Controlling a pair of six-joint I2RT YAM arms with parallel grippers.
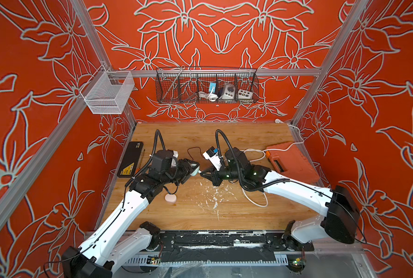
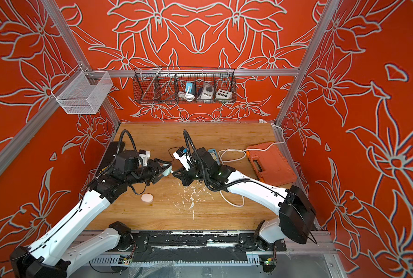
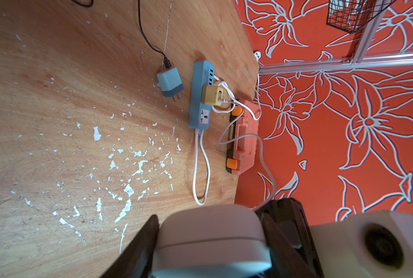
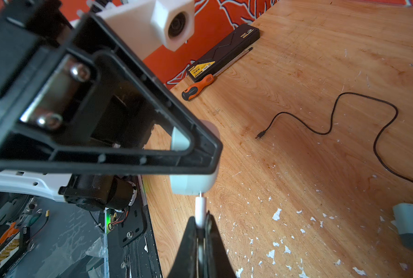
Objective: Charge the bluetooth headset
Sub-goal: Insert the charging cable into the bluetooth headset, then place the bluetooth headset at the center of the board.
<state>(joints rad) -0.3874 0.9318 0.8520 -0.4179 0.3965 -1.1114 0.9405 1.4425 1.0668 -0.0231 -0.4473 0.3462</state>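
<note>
Near the middle of the wooden desk [image 1: 224, 216], the left jaws grip the white rounded plastic headset case [image 3: 210, 238], and the right jaws, pinched narrow on the white cable plug [image 4: 199, 208], hold its tip at the case's port; full seating appears outstanding.

You've got the left end effector [image 1: 191, 167] gripping the pale case [image 1: 195, 170] above the table [image 1: 224, 216]. Right end effector [image 1: 203, 174] is pinched on the white plug [image 1: 199, 171], tip at the case. White puck [image 1: 170, 198] lies near the left arm.
</note>
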